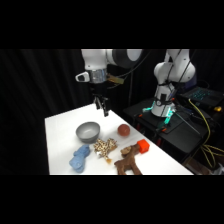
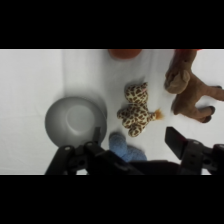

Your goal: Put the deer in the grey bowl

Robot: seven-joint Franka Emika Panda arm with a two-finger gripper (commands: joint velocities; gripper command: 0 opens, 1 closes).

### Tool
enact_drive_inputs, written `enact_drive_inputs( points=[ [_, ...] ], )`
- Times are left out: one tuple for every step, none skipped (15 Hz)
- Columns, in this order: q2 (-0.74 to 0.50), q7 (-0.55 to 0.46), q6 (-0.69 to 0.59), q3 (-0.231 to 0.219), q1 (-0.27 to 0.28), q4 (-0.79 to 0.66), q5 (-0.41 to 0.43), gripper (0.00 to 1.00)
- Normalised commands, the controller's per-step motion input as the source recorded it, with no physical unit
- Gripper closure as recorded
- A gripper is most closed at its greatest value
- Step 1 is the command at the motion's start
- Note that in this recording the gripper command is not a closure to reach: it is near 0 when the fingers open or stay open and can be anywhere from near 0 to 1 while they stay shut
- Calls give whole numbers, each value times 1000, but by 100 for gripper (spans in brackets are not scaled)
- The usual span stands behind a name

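Deer cut off at frame bottom, grey bowl empty, tool spread, holding nothing.

Arm hovering over the table

The white arm is reaching in from the upper right, its gripper pointing down, fingers spread apart and holding nothing.

A lab: black curtains, cabled equipment, white table.

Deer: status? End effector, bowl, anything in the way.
End effector open, empty, high over the table. Deer on the table near the front edge, untouched. Grey bowl empty. Spotted toy lies between deer and bowl.
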Motion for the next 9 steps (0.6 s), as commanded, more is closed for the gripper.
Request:
enact_drive_inputs(
  points=[
    [-1, 3, -16, 18, -17, 10, -2, 0],
    [-24, 50, -16, 30, -2, -9, 0, 0],
    [-53, 75, -33, 43, 11, -21, 23, 0],
    [-91, 129, -50, 63, 37, -20, 21, 0],
    [-120, 171, -46, 76, 57, -25, 29, 0],
    [-161, 225, -54, 109, 96, -34, 83, 0],
    [-183, 267, -36, 124, 118, -58, 105, 0],
    [-208, 309, 28, 153, 154, -110, 138, 0],
    [-195, 306, 95, 159, 164, -128, 138, 0]
  ],
)
